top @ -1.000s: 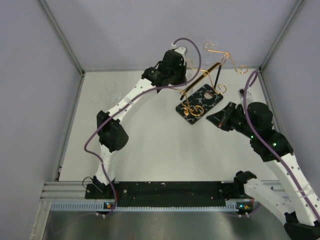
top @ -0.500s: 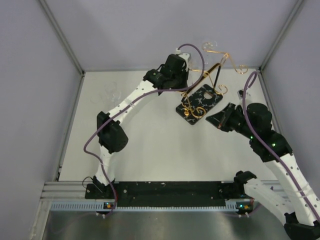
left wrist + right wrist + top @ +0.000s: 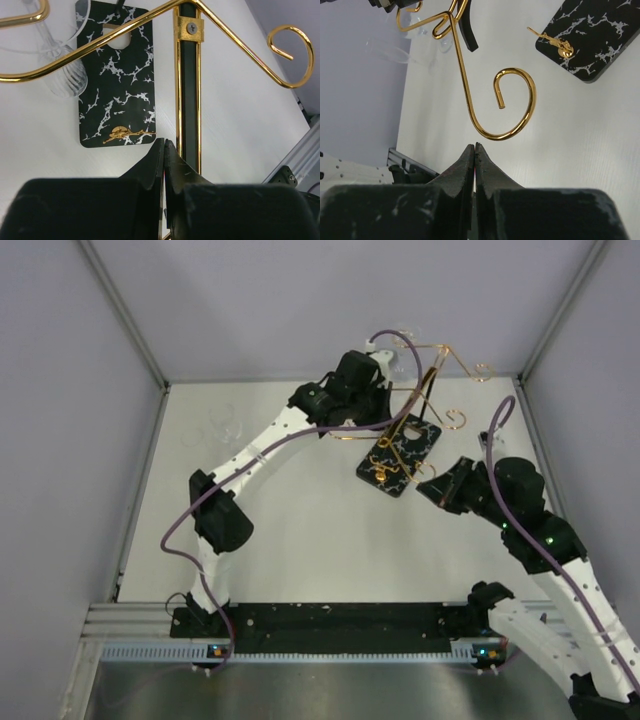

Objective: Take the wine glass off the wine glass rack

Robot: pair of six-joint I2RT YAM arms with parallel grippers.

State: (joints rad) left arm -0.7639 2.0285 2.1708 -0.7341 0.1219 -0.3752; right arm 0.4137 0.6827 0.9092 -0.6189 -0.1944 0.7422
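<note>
The wine glass [image 3: 64, 77] hangs up and to the left of the left jaws in the left wrist view, and my next move goes on turning the rack. Its ribbed bowl is lowest and the stem runs out toward the top-left corner. I judge its long axis to be near upright, bowl down, with the foot caught on the wire of the wine glass rack [image 3: 189, 90].

The left jaws are clenched on nothing, their tips pressed together just left of the rack's black post. The right jaws are likewise pinched shut and empty. They sit well above the table [image 3: 300, 540] by the near corner of the marbled base [image 3: 398, 458], facing a spiral curl [image 3: 529, 119]. In the right wrist view the glass shows only faintly and far off. So the left arm [image 3: 262, 443] is the nearer one, and I'd take the glass with it.

Two things stand in the way. A gold arm [image 3: 100, 42] of the rack crosses diagonally between the left jaws and the glass, passing in front of the stem, and the post crowds the right side. I reckon the jaws must part and work around that wire toward the stem. Clear glass over a white table is hard for me to read, and a knock on the wire could set the glass swinging.
</note>
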